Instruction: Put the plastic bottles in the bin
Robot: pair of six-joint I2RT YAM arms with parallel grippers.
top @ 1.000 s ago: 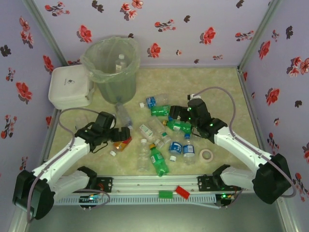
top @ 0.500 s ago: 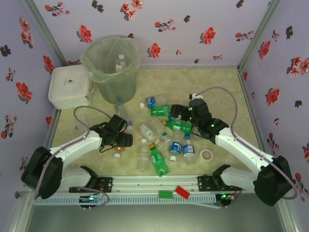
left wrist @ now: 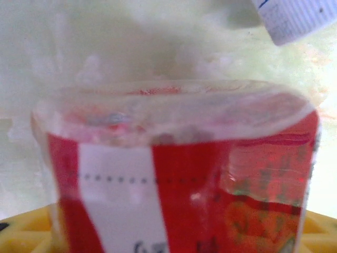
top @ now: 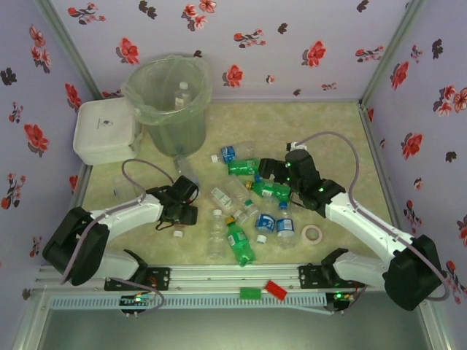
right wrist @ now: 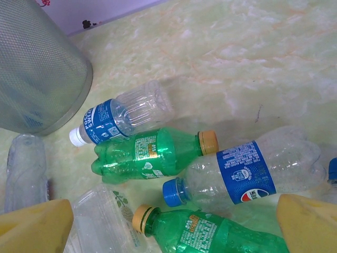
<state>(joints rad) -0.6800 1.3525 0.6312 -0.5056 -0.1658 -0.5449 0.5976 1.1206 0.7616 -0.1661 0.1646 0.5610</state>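
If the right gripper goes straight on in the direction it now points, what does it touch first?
Probably the nearest green bottle, low between the right gripper's open fingers; the blue-capped bottle lies just behind it. Depth is unclear.

— What surrounds your table?
— Lilac walls (top: 292, 44) at 9, 12 and 3 o'clock, printed with red and dark flowers (the light on them is soft and even).
— And the floor of it?
— You have a pale, marbled green-cream tabletop (top: 343, 138). Grey metal posts (top: 69, 47) stand at 11 and 1, and a silver rail (top: 233, 275) runs along 6.
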